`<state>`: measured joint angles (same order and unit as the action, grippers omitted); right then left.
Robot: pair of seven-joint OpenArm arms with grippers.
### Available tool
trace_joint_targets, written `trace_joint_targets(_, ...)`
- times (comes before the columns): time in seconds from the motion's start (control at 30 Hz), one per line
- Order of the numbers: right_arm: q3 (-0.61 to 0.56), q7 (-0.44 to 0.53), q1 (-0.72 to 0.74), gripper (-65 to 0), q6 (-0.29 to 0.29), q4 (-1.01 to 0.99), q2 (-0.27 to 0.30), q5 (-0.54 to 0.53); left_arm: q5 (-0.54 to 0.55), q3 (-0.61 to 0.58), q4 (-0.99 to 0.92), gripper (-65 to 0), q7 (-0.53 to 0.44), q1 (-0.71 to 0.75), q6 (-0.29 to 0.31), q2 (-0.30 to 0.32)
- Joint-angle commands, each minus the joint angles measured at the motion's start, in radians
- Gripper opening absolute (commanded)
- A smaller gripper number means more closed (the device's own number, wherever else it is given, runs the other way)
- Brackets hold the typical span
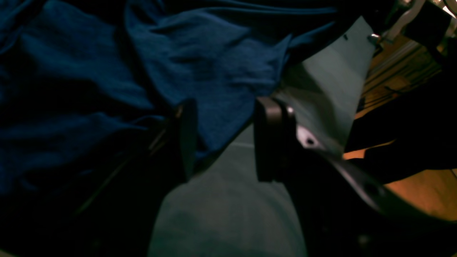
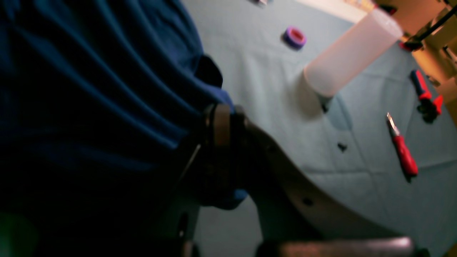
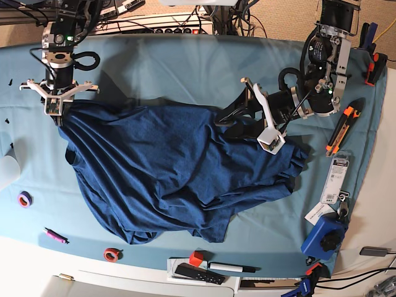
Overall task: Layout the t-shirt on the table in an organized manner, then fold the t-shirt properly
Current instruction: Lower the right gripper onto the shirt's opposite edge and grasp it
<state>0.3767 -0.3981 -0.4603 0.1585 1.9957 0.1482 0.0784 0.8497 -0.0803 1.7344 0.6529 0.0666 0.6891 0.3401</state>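
While the t-shirt (image 3: 179, 167) is sprawled in a wrinkly navy heap across the middle of the bench (image 3: 185, 68), the two arms are at opposite ends of it. Right jaws (image 3: 54, 111) are clamped tight on a corner of the shirt at its far edge, and in the right wrist view you can see the fabric (image 2: 89, 89) bunched up and pulled into long folds running away from the pinch, with a little blue tuft poking out below the closed jaws (image 2: 223, 123). Out past those jaws on the teal cloth there's a purple tape roll (image 2: 294, 37), a pale translucent cylinder (image 2: 351, 53) and a red-handled cutter (image 2: 403, 151), all well apart from the shirt.

Left jaws (image 3: 270, 133) are spread apart and not holding anything, sitting right over the other end of the shirt. From the left wrist view (image 1: 225, 139) one finger is over the shirt (image 1: 178, 64) and the other is over bare teal cloth (image 1: 228, 207), with the edge of the fabric lying between them. Can't tell if either finger actually touches it, too dark and blurry.

Off beyond the left jaws near the bench edge there's an orange and black utility knife (image 3: 342, 127) and a blue tool (image 3: 323, 237)
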Motion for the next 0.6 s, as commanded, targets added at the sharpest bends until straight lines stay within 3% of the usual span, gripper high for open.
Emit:
trace_joint_targets(0.0,0.004,0.008,0.0,-65.0,-0.008,0.02,0.015,0.001,0.024,0.004,0.016,-38.4,-0.025,-0.014,0.009,0.003)
trace_joint_targets(0.07,0.004,-0.007,0.0,-65.0,0.0,0.02,0.018,0.001,0.024,0.004,0.016,-38.4,-0.025,-0.014,0.009,0.003)
trace_joint_targets(0.17,0.004,-0.029,0.0,-50.8,0.066,0.02,0.018,-0.003,0.024,0.004,0.016,-38.4,-0.025,-0.014,0.009,0.003)
trace_joint_targets(0.2,0.004,-0.034,0.0,-49.3,0.082,0.02,0.018,-0.011,0.024,0.004,0.016,-38.4,-0.025,-0.014,0.009,0.003)
trace_joint_targets(0.43,0.004,-0.035,0.0,-49.4,0.092,0.02,0.018,-0.063,0.024,0.004,0.016,-38.4,-0.026,-0.014,0.009,0.003)
trace_joint_targets(0.57,0.004,0.011,0.003,-49.4,0.019,0.018,0.018,-0.063,0.024,0.004,0.016,-38.4,-0.026,-0.014,0.009,0.003)
